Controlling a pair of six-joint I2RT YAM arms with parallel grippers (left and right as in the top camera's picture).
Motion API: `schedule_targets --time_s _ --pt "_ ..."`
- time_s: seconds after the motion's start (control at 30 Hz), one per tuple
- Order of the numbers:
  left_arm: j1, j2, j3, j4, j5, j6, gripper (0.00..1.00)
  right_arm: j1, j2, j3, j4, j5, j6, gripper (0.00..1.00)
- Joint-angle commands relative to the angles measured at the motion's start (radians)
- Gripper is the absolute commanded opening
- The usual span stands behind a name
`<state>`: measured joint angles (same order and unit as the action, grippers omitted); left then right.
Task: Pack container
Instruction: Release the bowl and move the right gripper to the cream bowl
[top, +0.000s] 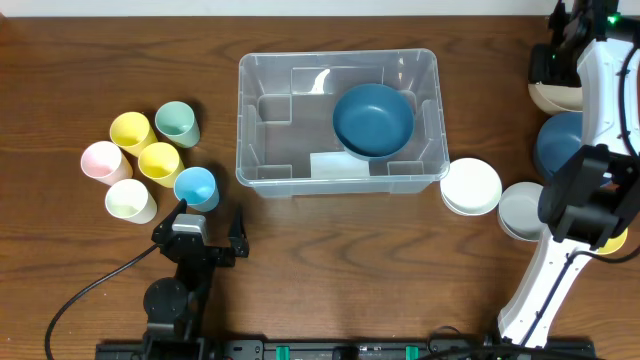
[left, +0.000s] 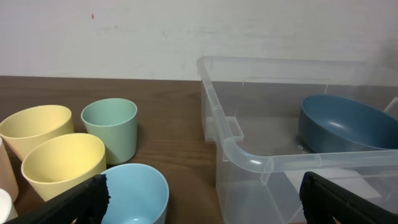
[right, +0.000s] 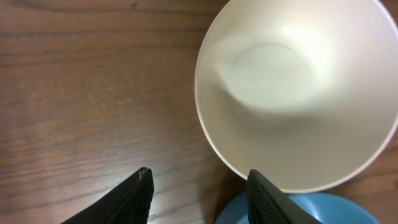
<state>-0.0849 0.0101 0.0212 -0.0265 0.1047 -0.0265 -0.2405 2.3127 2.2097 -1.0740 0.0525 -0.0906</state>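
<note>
Table: dark wood, everything sits on it.

Container: mid-table toward the far edge, cups on its left, bowls on its right, apart from the cups. Big clear bin with rounded corners, a thick rim and stepped ridges moulded into the inner walls. No lid in view. Left wrist view has its near corner rim close up, and the wall is see-through enough to read the contents from the side.

Progress, my read: early. One item is packed, a blue bowl sitting upright in the container's right half. The left half is bare and everything else is outside.

Bowls left to pack:
- second blue bowl and cream bowl at the right edge, partly under the right arm
- white bowl just beside the container's near right corner
- grey bowl next to the white bowl, touching or overlapping, can't tell which

Cups left to pack: six, upright, in one tight cluster. Green cup, yellow cup, second yellow cup, pink cup, pale cup, blue cup.

Grippers:
- left gripper is raised, above cup height, just beside the blue cup, facing the container. Fingers are spread wide, nothing held.
- right gripper points down beside the cream bowl's rim. Fingers are apart, nothing clamped.
</note>
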Motion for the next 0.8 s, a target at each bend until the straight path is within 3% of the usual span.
schedule_targets --time_s 0.0,0.4,0.47,0.63,0.77 --pt "0.006 -0.006 -0.017 -0.033 0.015 -0.005 0.98 -0.012 0.051 0.000 0.018 0.003 -0.045 0.50" --pt "0.006 -0.006 -0.017 -0.033 0.015 -0.005 0.98 -0.050 0.173 0.000 0.083 0.003 -0.046 0.47" --pt "0.006 -0.006 -0.017 -0.033 0.015 -0.005 0.98 -0.059 0.182 0.000 0.088 0.003 -0.045 0.38" --pt "0.006 -0.006 -0.017 -0.033 0.015 -0.005 0.98 -0.066 0.183 0.002 0.098 0.003 -0.044 0.05" --pt "0.006 -0.006 -0.017 -0.033 0.015 -0.005 0.98 -0.060 0.177 0.003 0.098 -0.001 -0.015 0.01"
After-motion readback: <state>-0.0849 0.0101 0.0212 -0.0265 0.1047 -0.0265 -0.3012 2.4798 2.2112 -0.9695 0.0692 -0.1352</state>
